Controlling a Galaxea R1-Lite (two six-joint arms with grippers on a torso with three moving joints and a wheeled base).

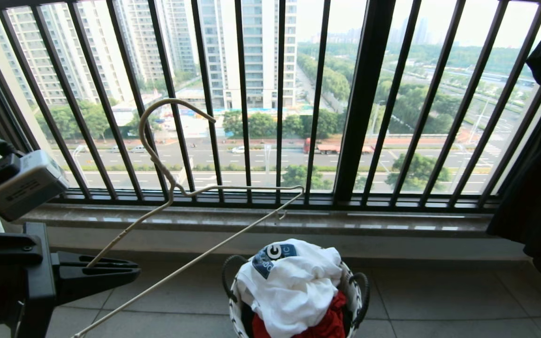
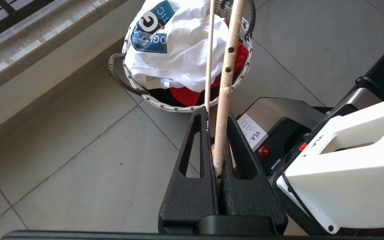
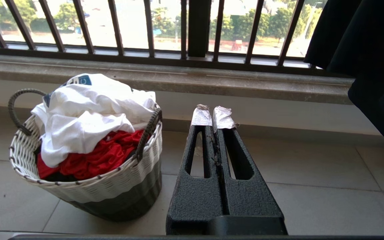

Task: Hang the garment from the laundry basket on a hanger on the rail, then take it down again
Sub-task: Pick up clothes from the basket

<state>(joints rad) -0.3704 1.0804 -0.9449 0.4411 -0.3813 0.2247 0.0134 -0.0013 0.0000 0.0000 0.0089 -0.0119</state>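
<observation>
Garment, one white T-shirt with a blue logo, lies heaped atop red cloth in the one laundry basket on the tiled floor below the barred window railing. One cream hanger is clamped in the left pincer, left of the basket and apart from the shirt. Only the right wrist view shows the right pincer, closed and empty, right of the basket.
</observation>
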